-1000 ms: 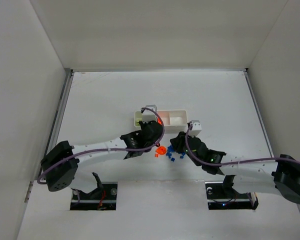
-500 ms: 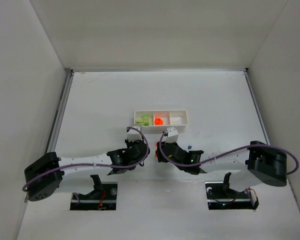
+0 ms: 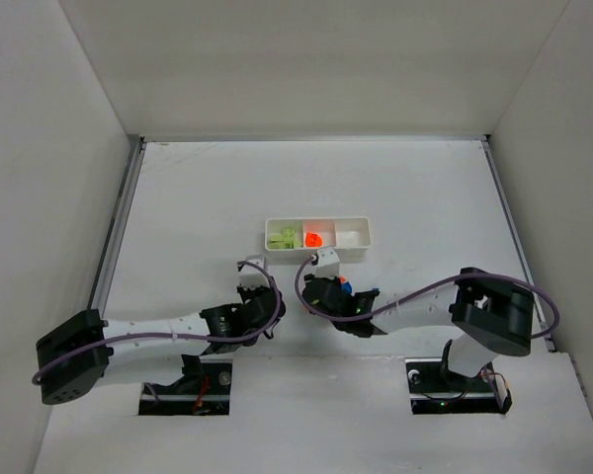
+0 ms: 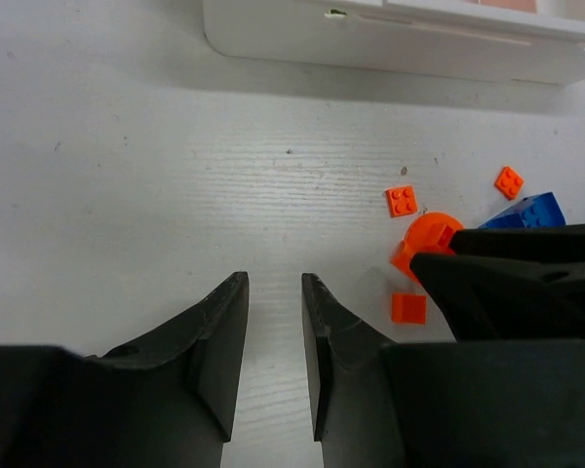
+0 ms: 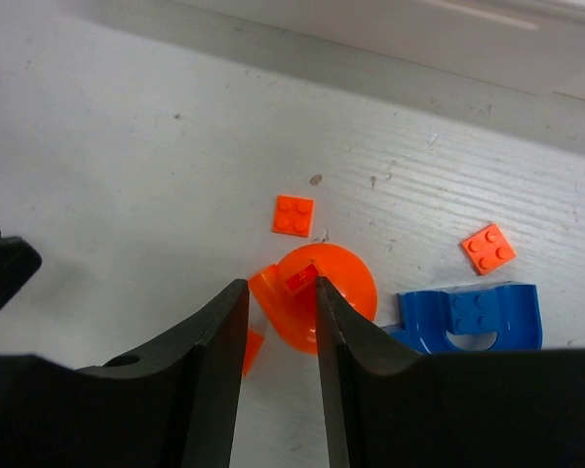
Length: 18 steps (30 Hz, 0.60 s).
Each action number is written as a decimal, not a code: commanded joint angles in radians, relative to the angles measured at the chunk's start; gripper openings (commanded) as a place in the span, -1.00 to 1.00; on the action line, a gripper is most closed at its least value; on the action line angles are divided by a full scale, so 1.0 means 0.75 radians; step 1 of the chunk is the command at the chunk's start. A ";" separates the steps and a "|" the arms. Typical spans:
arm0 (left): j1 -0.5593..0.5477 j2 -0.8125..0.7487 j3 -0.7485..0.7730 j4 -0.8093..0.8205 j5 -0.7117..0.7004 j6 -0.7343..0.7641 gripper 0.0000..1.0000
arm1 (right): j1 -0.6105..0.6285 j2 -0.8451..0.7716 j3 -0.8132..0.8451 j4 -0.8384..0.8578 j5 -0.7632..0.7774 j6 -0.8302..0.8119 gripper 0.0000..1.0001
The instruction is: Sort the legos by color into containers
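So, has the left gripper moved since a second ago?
Yes. The left gripper has pulled back from the tray's left end toward the arm bases.

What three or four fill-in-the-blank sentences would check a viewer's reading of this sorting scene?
1. The tray has ___ compartments.
2. The legos in its left compartment are ___.
3. The round piece at the right gripper fingertips is ___.
4. The arched brick lying beside that round piece is ___.
Missing words: three; green; orange; blue.
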 commanded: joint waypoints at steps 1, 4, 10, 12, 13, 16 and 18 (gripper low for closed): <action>-0.024 0.025 -0.017 0.049 -0.035 -0.056 -0.47 | 0.000 0.030 0.067 -0.034 0.089 -0.004 -0.26; -0.043 0.056 -0.017 0.070 -0.035 -0.063 -0.46 | -0.004 0.057 0.081 -0.030 0.085 -0.002 -0.39; -0.081 0.109 0.000 0.084 -0.050 -0.065 -0.43 | -0.004 0.102 0.105 -0.055 0.111 0.012 -0.39; -0.094 0.111 0.000 0.084 -0.062 -0.071 -0.41 | -0.004 0.106 0.112 -0.059 0.130 0.014 -0.16; -0.098 0.113 -0.002 0.084 -0.066 -0.075 -0.41 | -0.004 0.106 0.114 -0.061 0.146 0.014 -0.12; -0.100 0.113 -0.005 0.080 -0.066 -0.077 -0.40 | -0.002 0.096 0.118 -0.061 0.189 0.014 -0.16; -0.100 0.109 -0.005 0.076 -0.066 -0.077 -0.40 | -0.002 0.094 0.120 -0.061 0.183 0.010 -0.24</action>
